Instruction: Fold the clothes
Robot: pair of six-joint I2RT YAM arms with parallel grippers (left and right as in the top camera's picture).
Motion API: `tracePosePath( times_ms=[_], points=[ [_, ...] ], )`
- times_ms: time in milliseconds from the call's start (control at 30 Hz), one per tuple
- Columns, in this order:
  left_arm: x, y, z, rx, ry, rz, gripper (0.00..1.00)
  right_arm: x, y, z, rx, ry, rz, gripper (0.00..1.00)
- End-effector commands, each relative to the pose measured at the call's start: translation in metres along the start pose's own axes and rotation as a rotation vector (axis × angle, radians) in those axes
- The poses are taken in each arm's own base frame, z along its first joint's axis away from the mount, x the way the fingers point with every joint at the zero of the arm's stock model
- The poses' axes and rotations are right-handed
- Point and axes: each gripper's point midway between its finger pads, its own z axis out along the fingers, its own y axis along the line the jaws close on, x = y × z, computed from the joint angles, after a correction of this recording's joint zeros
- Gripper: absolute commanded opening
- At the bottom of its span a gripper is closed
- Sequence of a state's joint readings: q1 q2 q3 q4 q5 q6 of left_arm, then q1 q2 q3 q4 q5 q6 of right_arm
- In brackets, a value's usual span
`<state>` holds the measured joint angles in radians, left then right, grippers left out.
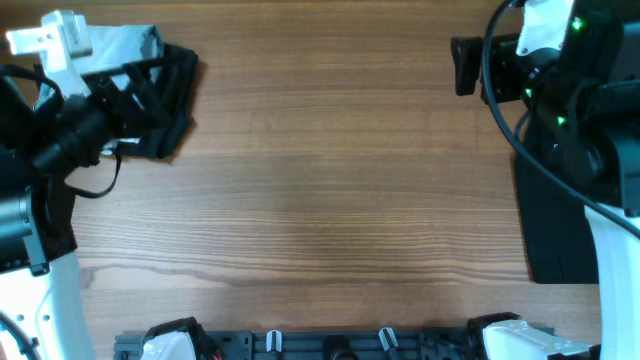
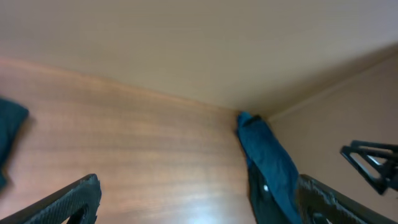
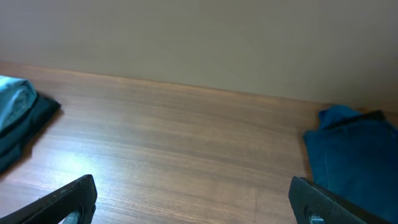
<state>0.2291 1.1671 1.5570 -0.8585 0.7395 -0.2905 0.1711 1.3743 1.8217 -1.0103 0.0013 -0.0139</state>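
Note:
A pile of clothes lies at the table's far left: a light-blue folded garment (image 1: 128, 45) on black ones (image 1: 160, 135). It shows in the right wrist view (image 3: 15, 102) at the left edge. A dark navy garment (image 1: 555, 225) lies at the right edge, and shows in the left wrist view (image 2: 268, 163) and the right wrist view (image 3: 354, 155). My left gripper (image 2: 199, 199) is open and empty over bare wood, beside the left pile (image 1: 178, 95). My right gripper (image 3: 193, 199) is open and empty, held above the far right of the table (image 1: 465, 65).
The wooden table (image 1: 330, 190) spans the middle. A wall runs along its far edge (image 3: 199, 43). Arm bases and a rail sit at the front edge (image 1: 330, 342). A dark cloth edge (image 2: 9, 134) shows at the left of the left wrist view.

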Motion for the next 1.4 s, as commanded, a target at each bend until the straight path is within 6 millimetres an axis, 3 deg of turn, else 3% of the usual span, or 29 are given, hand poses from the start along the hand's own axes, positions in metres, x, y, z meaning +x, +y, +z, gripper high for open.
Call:
tracePosePath(
  times_ms=[0,167,300,367,467,533,633,767,867,1000,1133,1367],
  points=[
    [0.004,-0.004,-0.002,0.013,0.010,-0.005,1.00,0.005,-0.004,0.012,0.019,0.031,-0.009,1.00],
    [0.007,-0.004,-0.003,0.014,0.018,0.289,1.00,0.010,-0.004,0.025,0.018,0.060,-0.009,1.00],
    [0.040,0.011,-0.001,0.005,0.157,0.475,1.00,0.014,-0.004,0.035,0.017,0.084,-0.009,1.00],
    [0.046,0.018,0.004,0.006,0.190,0.450,1.00,0.016,-0.004,0.041,0.017,0.098,-0.010,1.00],
    [0.038,0.021,0.012,-0.025,0.081,0.450,1.00,0.021,-0.004,0.050,0.017,0.120,-0.010,1.00],
    [0.031,0.034,0.012,-0.129,-0.034,0.383,1.00,0.022,-0.003,0.054,0.017,0.129,-0.010,1.00],
    [0.038,0.050,0.007,-0.222,-0.187,0.373,1.00,0.024,-0.003,0.057,0.016,0.137,-0.010,1.00],
    [0.074,0.066,-0.007,-0.250,-0.362,0.431,1.00,0.025,-0.003,0.059,0.016,0.144,-0.010,1.00],
    [0.107,0.090,-0.016,-0.263,-0.496,0.379,1.00,0.025,-0.003,0.059,0.016,0.143,-0.010,1.00],
    [0.150,0.119,-0.012,-0.242,-0.581,0.336,1.00,0.025,-0.003,0.059,0.016,0.143,-0.010,1.00],
    [0.170,0.135,-0.006,-0.241,-0.585,0.303,1.00,0.025,-0.003,0.059,0.016,0.143,-0.010,1.00],
    [0.182,0.157,-0.006,-0.323,-0.567,0.205,1.00,0.025,-0.003,0.059,0.016,0.143,-0.010,1.00]
  ],
)
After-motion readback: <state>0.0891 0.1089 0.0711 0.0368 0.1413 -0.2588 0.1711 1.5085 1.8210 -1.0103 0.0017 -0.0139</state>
